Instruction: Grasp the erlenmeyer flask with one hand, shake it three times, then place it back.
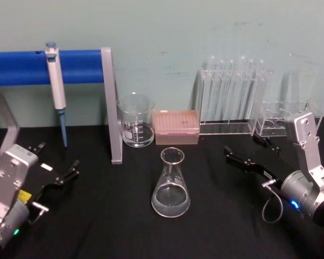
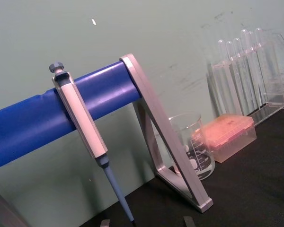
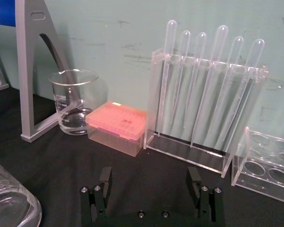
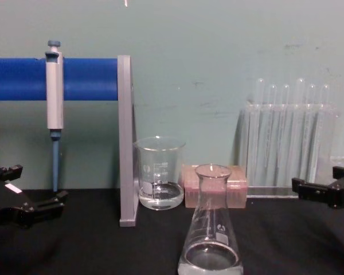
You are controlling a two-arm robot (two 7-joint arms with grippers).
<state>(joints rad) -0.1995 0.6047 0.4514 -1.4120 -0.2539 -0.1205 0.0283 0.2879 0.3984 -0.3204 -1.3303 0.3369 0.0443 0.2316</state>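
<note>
The erlenmeyer flask stands upright in the middle of the black table, with a little clear liquid in its wide base. My left gripper rests open at the left, well away from the flask, with a small white label on it. To the flask's right, and apart from it, my right gripper is also open. The right wrist view shows the right gripper with nothing between its fingers and an edge of the flask off to the side.
Behind the flask stand a glass beaker and a pink tip box. A clear rack of tubes and a second clear rack sit at the back right. A pipette hangs on a blue bar with a grey upright.
</note>
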